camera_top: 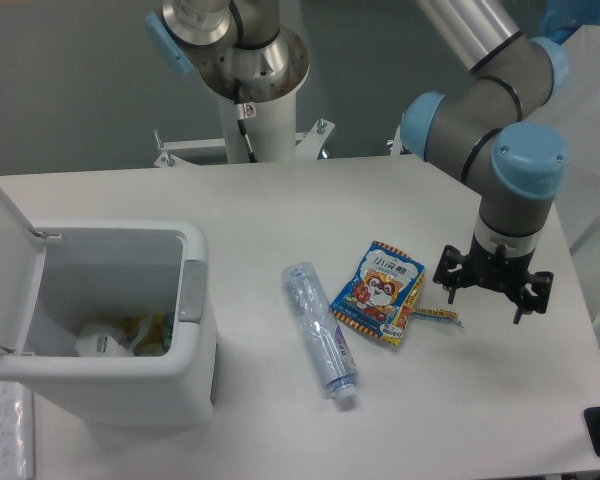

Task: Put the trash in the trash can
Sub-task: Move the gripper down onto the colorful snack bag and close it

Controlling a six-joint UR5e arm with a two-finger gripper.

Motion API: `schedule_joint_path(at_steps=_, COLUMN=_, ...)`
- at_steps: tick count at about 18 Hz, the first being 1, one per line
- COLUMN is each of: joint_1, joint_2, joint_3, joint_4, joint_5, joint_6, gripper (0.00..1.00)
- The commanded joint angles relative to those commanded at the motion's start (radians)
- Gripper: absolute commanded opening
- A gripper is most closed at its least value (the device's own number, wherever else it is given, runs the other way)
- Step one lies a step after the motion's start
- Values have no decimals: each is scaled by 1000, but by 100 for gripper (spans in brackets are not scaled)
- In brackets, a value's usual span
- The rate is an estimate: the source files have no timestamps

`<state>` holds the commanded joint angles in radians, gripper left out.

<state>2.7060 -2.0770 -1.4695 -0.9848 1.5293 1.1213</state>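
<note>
Two black fingers of the gripper [493,292] stood spread apart, with nothing between them, hanging well above the white table [280,200] to the right of the snack packet [379,292]. From the gripper the arm [500,110] rose through a grey wrist with a blue cap and bent back toward the upper edge of the view. The blue-and-orange snack packet, with a cartoon animal on its face, lay flat near the middle of the table. A thin yellow-blue wrapper strip [436,316] lay just beside the packet's right lower corner, between the packet and the gripper; whether it touched the packet could not be told. A crushed clear plastic bottle [320,332] lay on its side just left of the packet, its cap end pointing toward the near edge of the table. Well left of the packet stood the white trash can [110,395], its lid [5,260] swung up and open, a grey push panel [194,290] on the rim facing the bottle. Some crumpled white and yellow litter [120,338] showed inside the can.
</note>
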Motion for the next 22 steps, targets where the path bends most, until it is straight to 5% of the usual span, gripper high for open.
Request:
schedule_joint_path(at_steps=15, joint_1=-54, joint_2=-81, joint_3=-127, joint_4=29, joint_5=22, joint_6=17, gripper=100)
schedule_joint_path(at_steps=22, joint_1=-95, joint_2=-97, joint_3=-120, joint_4=-129, joint_5=14, joint_6=17, gripper=100)
